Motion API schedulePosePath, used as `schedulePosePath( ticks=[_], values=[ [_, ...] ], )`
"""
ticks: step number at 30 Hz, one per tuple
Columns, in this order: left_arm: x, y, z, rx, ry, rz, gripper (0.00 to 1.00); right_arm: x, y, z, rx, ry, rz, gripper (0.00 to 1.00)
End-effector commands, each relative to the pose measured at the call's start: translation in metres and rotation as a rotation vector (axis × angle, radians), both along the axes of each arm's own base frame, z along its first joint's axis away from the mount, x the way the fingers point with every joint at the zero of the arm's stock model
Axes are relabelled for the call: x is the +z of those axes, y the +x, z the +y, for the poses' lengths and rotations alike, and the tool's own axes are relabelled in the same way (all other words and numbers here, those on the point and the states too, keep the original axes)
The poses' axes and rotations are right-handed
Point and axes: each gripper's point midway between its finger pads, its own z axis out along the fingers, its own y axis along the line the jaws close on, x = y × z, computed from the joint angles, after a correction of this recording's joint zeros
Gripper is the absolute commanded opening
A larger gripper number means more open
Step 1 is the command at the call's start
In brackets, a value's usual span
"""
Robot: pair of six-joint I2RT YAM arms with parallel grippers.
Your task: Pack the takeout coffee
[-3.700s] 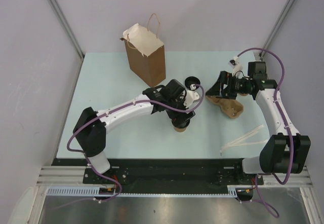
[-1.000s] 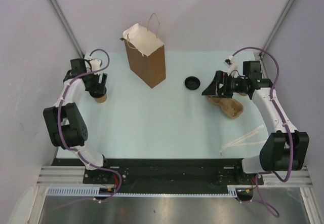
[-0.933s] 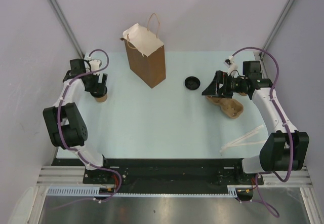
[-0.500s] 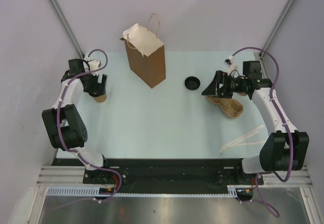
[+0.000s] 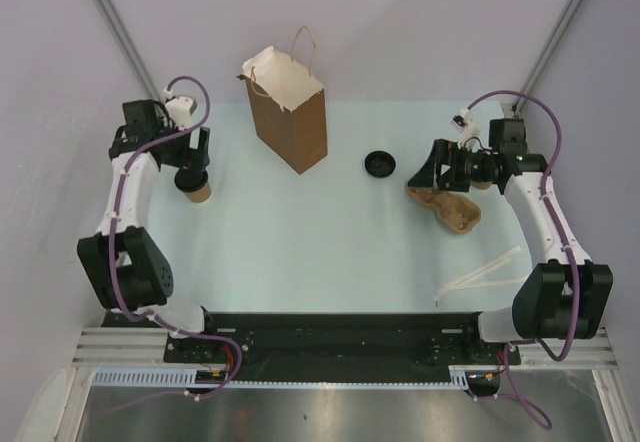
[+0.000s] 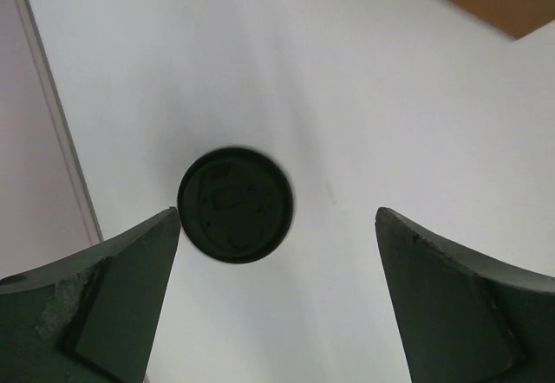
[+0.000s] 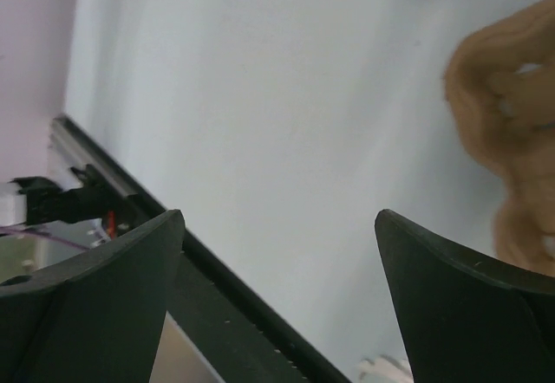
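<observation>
While its jaws stand spread, the left gripper hangs over the takeout coffee. The right gripper gapes empty too.

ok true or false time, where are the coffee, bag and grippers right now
1. The left gripper is open over the coffee cup, not gripping it. True.
2. The cup is inside the paper bag. False: it stands on the table, left of the bag.
3. The bag stands upright. True.
4. The right gripper holds the carrier tray. False: it is open and empty; the tray lies on the table.
5. A loose black lid lies between bag and tray. True.
</observation>
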Motion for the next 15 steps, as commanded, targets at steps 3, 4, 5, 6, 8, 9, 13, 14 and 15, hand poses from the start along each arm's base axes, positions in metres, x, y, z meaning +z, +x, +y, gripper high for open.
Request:
schedulePosePath(
  ticks=[3,4,5,6,8,9,13,14,15],
  values=[
    [0.110,-0.034,-0.136,-0.438,-0.024,-0.362,0.98,0.000,-0.002,-0.064,-0.046,-0.363,-0.135,0.90],
    [0.108,-0.045,-0.150,-0.480,-0.021,-0.372,0.98,-0.003,-0.004,-0.072,-0.034,-0.417,-0.145,0.87],
    [0.107,-0.054,-0.180,-0.563,-0.019,-0.383,0.98,-0.007,-0.004,-0.083,-0.051,-0.482,-0.140,0.79],
    [0.105,-0.061,-0.194,-0.605,-0.022,-0.384,0.98,-0.010,-0.004,-0.088,-0.051,-0.513,-0.136,0.74],
    [0.093,-0.076,-0.230,-0.694,-0.052,-0.357,0.98,-0.020,-0.004,-0.101,-0.047,-0.593,-0.117,0.60],
    [0.089,-0.080,-0.240,-0.717,-0.065,-0.347,0.97,-0.024,-0.003,-0.104,-0.042,-0.613,-0.105,0.56],
    [0.064,-0.093,-0.280,-0.783,-0.129,-0.271,0.95,-0.050,-0.003,-0.113,0.006,-0.677,-0.028,0.48],
    [0.062,-0.097,-0.290,-0.795,-0.158,-0.257,0.95,-0.056,-0.002,-0.113,0.023,-0.695,-0.013,0.47],
    [0.058,-0.098,-0.295,-0.796,-0.173,-0.242,0.95,-0.065,-0.002,-0.113,0.039,-0.701,0.012,0.47]
  ],
)
